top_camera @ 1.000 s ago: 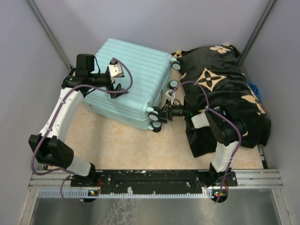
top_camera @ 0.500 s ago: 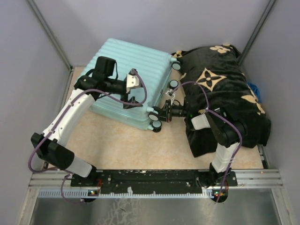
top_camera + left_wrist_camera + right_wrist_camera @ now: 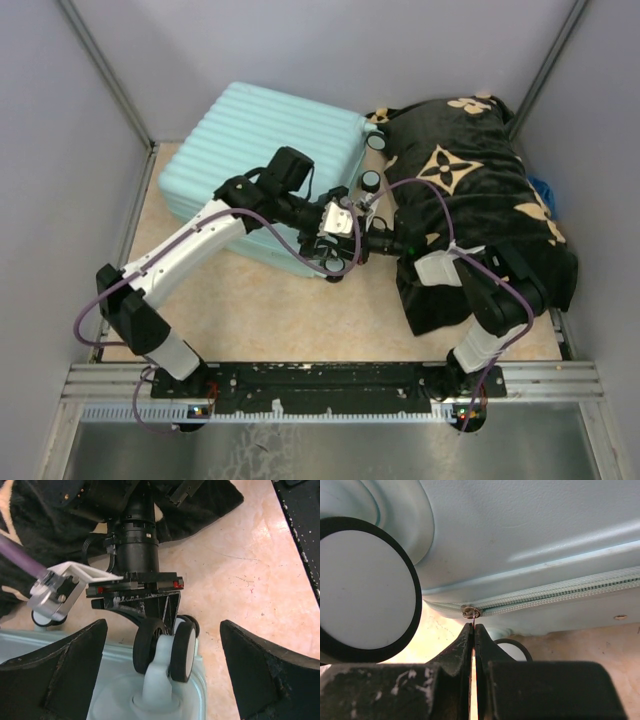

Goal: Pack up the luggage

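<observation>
The mint-blue ribbed luggage (image 3: 260, 150) lies shut on the floor at the back left. My right gripper (image 3: 350, 243) is at its near right corner by the black wheels (image 3: 330, 265); its jaws are shut on the zipper pull (image 3: 473, 621) of the luggage zipper (image 3: 550, 596). My left gripper (image 3: 335, 232) hovers open over the same corner, its fingers (image 3: 55, 670) either side of a twin wheel (image 3: 167, 647), not touching it. The right gripper's body (image 3: 137, 540) shows just beyond that wheel in the left wrist view.
A black blanket with tan flower motifs (image 3: 480, 200) lies bundled to the right of the luggage, under the right arm. Grey walls close in left, back and right. A metal rail (image 3: 330, 380) runs along the near edge. Bare beige floor (image 3: 270, 310) lies in front.
My left arm has swung from over the luggage's left top across to its near right corner, next to the right gripper. The right gripper has stayed at the zipper.
</observation>
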You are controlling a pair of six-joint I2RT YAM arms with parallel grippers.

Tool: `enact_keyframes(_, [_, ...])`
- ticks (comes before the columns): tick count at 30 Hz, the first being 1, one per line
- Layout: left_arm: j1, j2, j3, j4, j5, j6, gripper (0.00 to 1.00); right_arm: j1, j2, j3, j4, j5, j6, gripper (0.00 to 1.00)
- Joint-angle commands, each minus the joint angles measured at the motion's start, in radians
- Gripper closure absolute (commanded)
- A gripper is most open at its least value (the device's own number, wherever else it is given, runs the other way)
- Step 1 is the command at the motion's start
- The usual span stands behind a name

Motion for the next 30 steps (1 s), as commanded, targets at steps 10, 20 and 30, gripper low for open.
enact_keyframes(10, [-0.04,0.145,0.091,-0.144,-0.116,0.095,0.1,-0.01,-0.099,-0.02,-0.01,0.178,-0.133,1.0])
enact_keyframes(20, [-0.042,0.136,0.086,-0.219,-0.155,0.157,0.38,-0.042,-0.141,0.003,-0.071,0.343,-0.3,1.0])
enact_keyframes(30, [-0.042,0.121,0.074,-0.357,-0.19,0.207,0.6,-0.126,-0.042,0.127,-0.101,0.4,-0.37,1.0])
